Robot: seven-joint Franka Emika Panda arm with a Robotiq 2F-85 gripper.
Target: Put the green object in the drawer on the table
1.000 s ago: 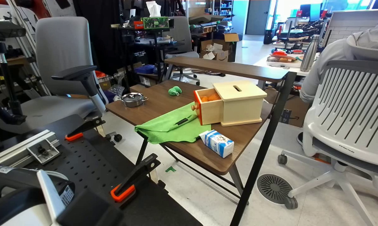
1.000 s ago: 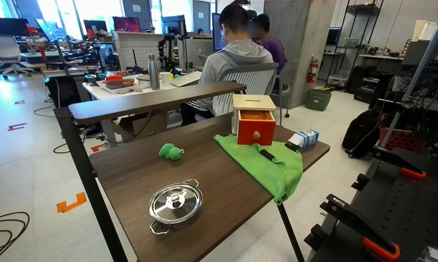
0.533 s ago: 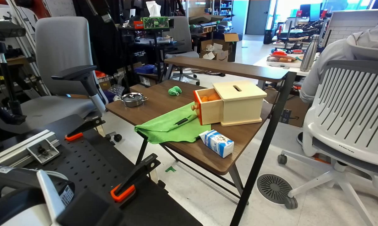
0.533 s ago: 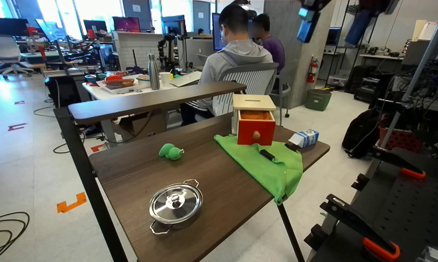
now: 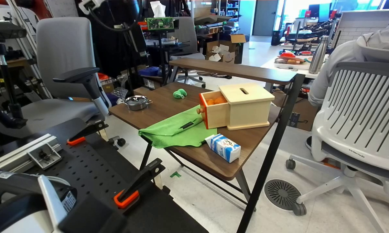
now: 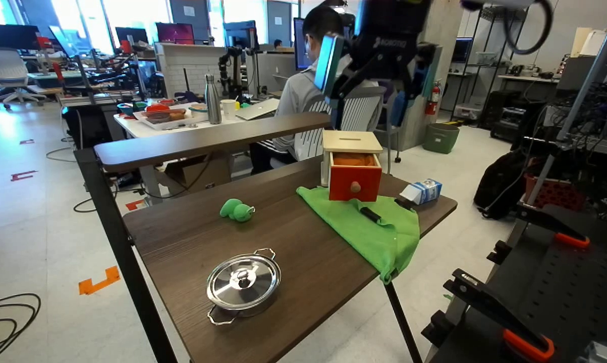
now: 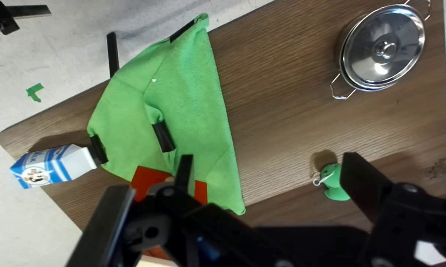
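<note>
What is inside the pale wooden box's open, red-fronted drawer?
Orange material shows in the drawer; anything beneath it is hidden, and the box covers the drawer's back.

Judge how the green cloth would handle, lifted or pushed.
The green cloth would likely droop when lifted, since one end sags past the edge of the table. Pushed, it would probably bunch, given its folds. The drawer juts over part of it, so lifting might snag.
</note>
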